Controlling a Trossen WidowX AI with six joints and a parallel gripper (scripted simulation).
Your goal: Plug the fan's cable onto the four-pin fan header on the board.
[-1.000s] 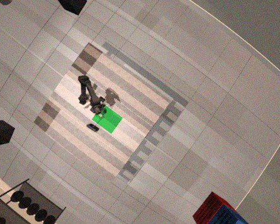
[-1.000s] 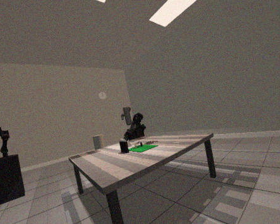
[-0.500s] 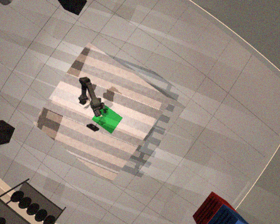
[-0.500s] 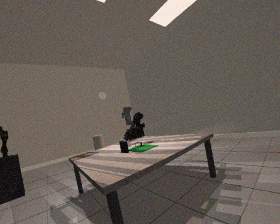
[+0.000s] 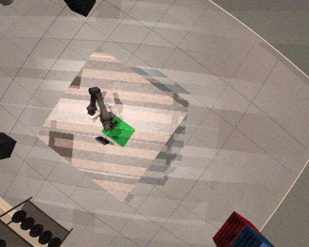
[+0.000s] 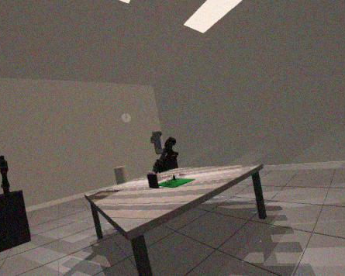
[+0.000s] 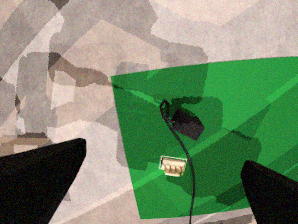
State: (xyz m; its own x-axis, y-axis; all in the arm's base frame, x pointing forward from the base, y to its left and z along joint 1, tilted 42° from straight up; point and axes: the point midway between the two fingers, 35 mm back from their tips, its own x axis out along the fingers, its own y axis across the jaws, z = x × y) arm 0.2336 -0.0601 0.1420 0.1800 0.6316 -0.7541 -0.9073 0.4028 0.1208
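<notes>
The green board (image 5: 128, 131) (image 6: 185, 181) (image 7: 272, 75) lies on the table. The white four-pin header (image 7: 173, 166) stands on it, its top uncovered, with pale pins showing in the wrist view. The small black plug (image 7: 187, 125) is off the header, a little above it in the wrist view; whether it lies flat or stands tilted is unclear. The thin black cable (image 7: 193, 192) loops beside the plug and runs down past the header's right side. My gripper (image 7: 166, 159) is wide open and empty, above the board, with the header and plug showing between its fingertips.
A black block (image 5: 102, 140) (image 6: 153, 180) stands on the striped-lit table (image 5: 153, 119) (image 6: 120, 217) beside the board. The arm (image 5: 101, 104) (image 6: 168, 156) reaches over the board from its base. Shadows of the arm and bands of light cross the board and table.
</notes>
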